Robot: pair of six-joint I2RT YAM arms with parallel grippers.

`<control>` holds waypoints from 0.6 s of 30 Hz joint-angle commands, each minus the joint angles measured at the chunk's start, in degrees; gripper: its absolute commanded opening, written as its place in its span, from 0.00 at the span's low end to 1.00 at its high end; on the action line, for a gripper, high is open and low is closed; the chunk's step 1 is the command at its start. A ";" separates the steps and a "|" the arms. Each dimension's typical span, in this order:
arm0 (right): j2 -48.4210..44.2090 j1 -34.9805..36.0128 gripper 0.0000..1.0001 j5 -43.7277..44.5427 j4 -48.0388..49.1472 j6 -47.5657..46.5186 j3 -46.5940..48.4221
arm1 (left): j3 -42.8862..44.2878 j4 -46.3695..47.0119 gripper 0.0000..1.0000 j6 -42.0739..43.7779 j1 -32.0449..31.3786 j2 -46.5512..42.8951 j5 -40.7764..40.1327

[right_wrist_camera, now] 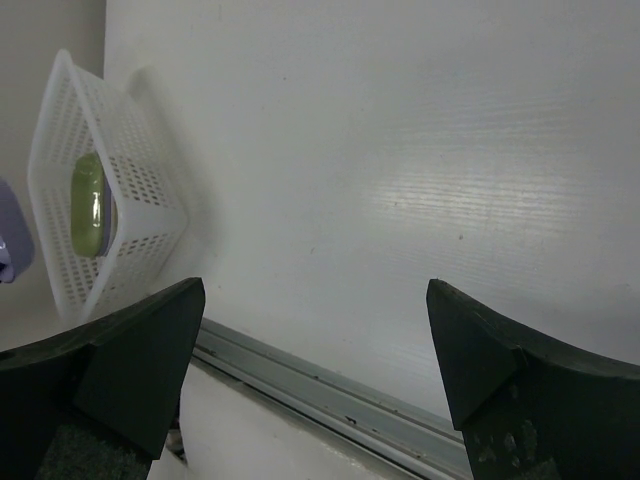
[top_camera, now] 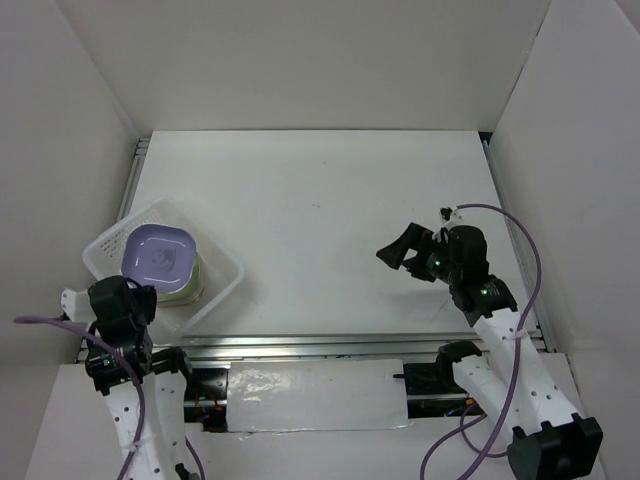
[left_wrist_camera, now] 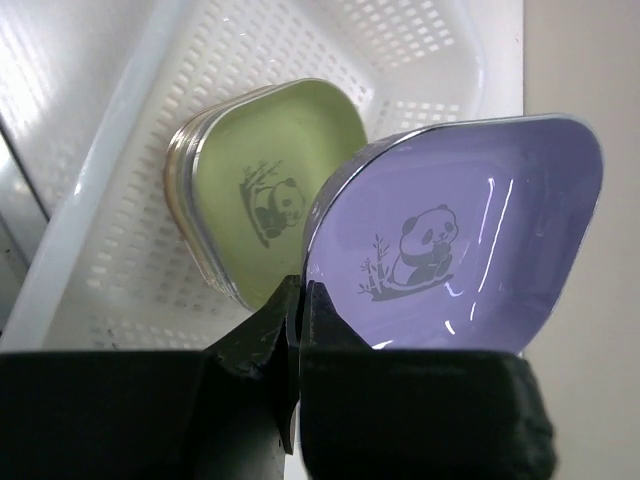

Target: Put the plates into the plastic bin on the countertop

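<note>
My left gripper [left_wrist_camera: 300, 285] is shut on the near edge of a purple plate [left_wrist_camera: 460, 230] with a panda print and holds it over the plastic bin [left_wrist_camera: 120, 200]. A stack of plates with a green one [left_wrist_camera: 270, 190] on top lies in the bin below it. From above, the purple plate [top_camera: 158, 252] covers most of the stack [top_camera: 197, 282] in the bin [top_camera: 225, 265] at the left of the countertop [top_camera: 320, 200], with my left gripper [top_camera: 138, 288] at its near edge. My right gripper [top_camera: 405, 252] is open and empty at the right, over bare countertop [right_wrist_camera: 400, 150].
A metal rail [top_camera: 320, 345] runs along the countertop's front edge and shows in the right wrist view [right_wrist_camera: 330, 395]. White upright walls stand on three sides. The bin [right_wrist_camera: 130, 190] with the green plate [right_wrist_camera: 88, 205] shows far left in the right wrist view.
</note>
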 commanded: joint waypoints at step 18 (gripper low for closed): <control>-1.11 7.03 1.00 3.80 -3.69 -0.59 7.75 | -1.04 -5.11 0.99 -15.89 0.21 -2.81 0.09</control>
